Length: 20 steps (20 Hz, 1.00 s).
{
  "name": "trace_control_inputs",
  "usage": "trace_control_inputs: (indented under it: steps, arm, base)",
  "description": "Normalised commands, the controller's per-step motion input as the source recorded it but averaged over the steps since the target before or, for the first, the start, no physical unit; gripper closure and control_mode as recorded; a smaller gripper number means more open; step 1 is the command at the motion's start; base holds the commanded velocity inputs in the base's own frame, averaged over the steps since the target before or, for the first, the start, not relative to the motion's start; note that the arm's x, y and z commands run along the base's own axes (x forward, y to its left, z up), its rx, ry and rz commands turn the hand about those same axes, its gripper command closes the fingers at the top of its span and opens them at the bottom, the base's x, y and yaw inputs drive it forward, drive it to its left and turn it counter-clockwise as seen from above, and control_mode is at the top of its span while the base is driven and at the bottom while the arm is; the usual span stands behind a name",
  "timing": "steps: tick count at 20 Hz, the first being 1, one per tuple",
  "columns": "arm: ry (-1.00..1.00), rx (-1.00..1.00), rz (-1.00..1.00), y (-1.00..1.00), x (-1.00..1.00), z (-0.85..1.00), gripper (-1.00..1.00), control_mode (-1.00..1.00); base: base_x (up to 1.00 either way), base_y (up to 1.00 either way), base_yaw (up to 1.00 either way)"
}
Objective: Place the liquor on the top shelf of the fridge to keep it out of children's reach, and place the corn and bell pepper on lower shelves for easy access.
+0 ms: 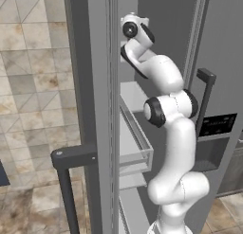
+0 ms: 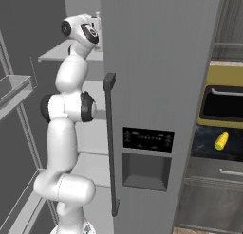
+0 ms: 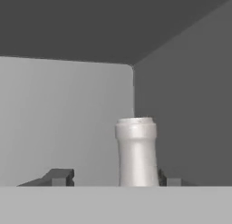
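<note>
Up inside the fridge (image 2: 156, 62), the gripper (image 3: 113, 178) has its fingers spread, the liquor (image 3: 137, 150) touching one side only. Pulling back crookedly could topple it. The corn (image 2: 221, 140) waits on the tabletop.

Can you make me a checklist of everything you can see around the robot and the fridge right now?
Surface: white shelves inside the open fridge.
Job's things: liquor neck and cap upright in the hand view, between the end effector's tips; corn lies on the dark counter right of the fridge, below the yellow toaster oven.
Clutter: nothing seen.
End effector: raised inside the upper fridge; one tip touches the bottle, the other stands apart from it.
Cables: nothing seen.
Surroundings: tiled floor, clear door bin.
</note>
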Motion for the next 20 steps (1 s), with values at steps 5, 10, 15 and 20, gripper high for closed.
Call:
trace_control_inputs:
  steps: [5, 10, 15, 20]
  arm:
    - [0.0, 0.0, -0.07, -0.01, 0.0, 0.06, -1.0, -1.0]
    - [0.0, 0.0, -0.11, 0.0, -0.09, 0.09, -1.0, -1.0]
    - [0.0, -0.03, -0.12, 0.0, -0.32, -0.03, -1.0, -1.0]
    - [0.0, -0.03, -0.11, 0.0, -0.37, -0.13, -1.0, -1.0]
  base:
    - [0.0, 0.0, 0.0]
    - [0.0, 0.0, 0.0]
    - [0.0, 0.0, 0.0]
    - [0.0, 0.0, 0.0]
